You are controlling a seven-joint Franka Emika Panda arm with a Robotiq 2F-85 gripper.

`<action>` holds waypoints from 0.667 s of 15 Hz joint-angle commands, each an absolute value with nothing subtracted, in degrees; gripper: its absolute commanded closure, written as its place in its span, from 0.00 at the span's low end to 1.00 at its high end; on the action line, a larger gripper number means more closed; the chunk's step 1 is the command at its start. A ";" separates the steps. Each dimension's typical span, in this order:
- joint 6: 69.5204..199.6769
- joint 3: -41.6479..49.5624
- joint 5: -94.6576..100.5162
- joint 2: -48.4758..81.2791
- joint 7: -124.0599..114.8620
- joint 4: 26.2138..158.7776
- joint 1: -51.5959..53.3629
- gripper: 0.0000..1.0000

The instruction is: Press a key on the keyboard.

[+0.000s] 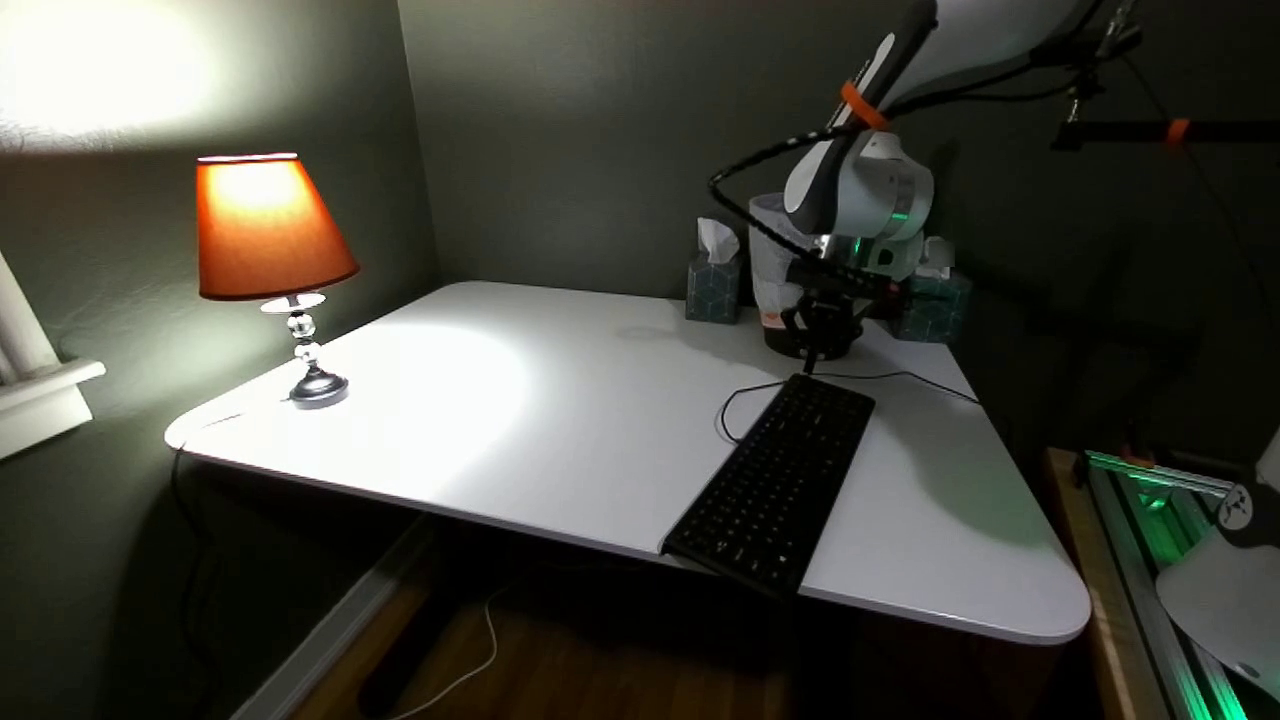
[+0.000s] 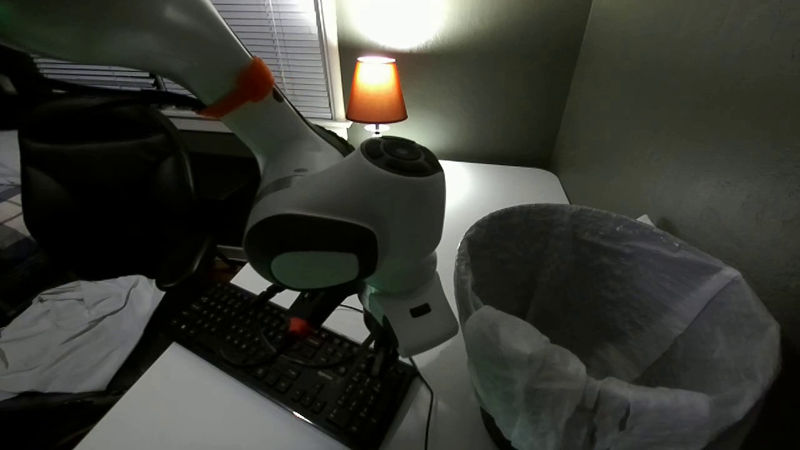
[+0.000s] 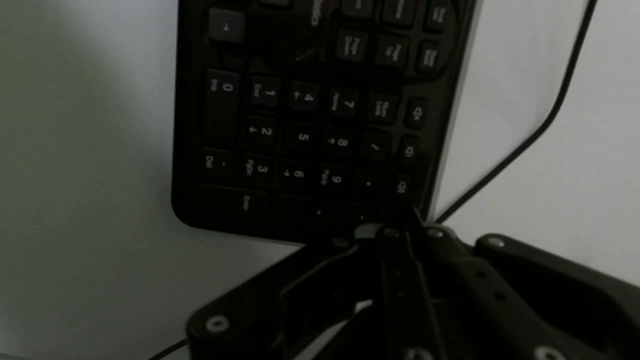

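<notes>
The keyboard is long, flat and black, and lies on the white table in both exterior views point(image 1: 775, 480) point(image 2: 287, 375). In the wrist view the keyboard point(image 3: 302, 117) shows its number pad end, with a thin dark cable point(image 3: 520, 150) beside it. My gripper point(image 3: 397, 210) points down at the corner of the number pad, by the minus and volume keys. Its dark fingers look shut together with nothing between them. The gripper also shows in both exterior views point(image 1: 810, 362) point(image 2: 378, 362). I cannot tell whether the tips touch a key; the dark fingers hide that spot.
A lined waste bin point(image 2: 544, 356) stands close beside the gripper. Tissue boxes point(image 1: 712, 290) point(image 1: 932, 308) stand near the bin at the table's back. A lit lamp point(image 1: 270, 235) stands at the far side. The keyboard's near end juts over the table edge point(image 1: 900, 608).
</notes>
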State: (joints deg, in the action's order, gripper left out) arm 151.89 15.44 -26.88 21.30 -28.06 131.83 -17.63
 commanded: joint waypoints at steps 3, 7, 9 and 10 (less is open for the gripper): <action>158.07 16.06 -26.41 15.04 -28.18 138.98 -15.46 0.60; 162.60 17.59 -23.10 13.14 -30.33 142.36 -13.24 0.29; 164.79 19.23 -20.11 12.75 -32.41 143.83 -11.61 0.14; 165.95 20.22 -18.30 12.55 -33.81 144.55 -10.70 0.08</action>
State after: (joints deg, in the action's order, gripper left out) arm 162.57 17.13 -23.10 14.78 -29.69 140.69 -13.86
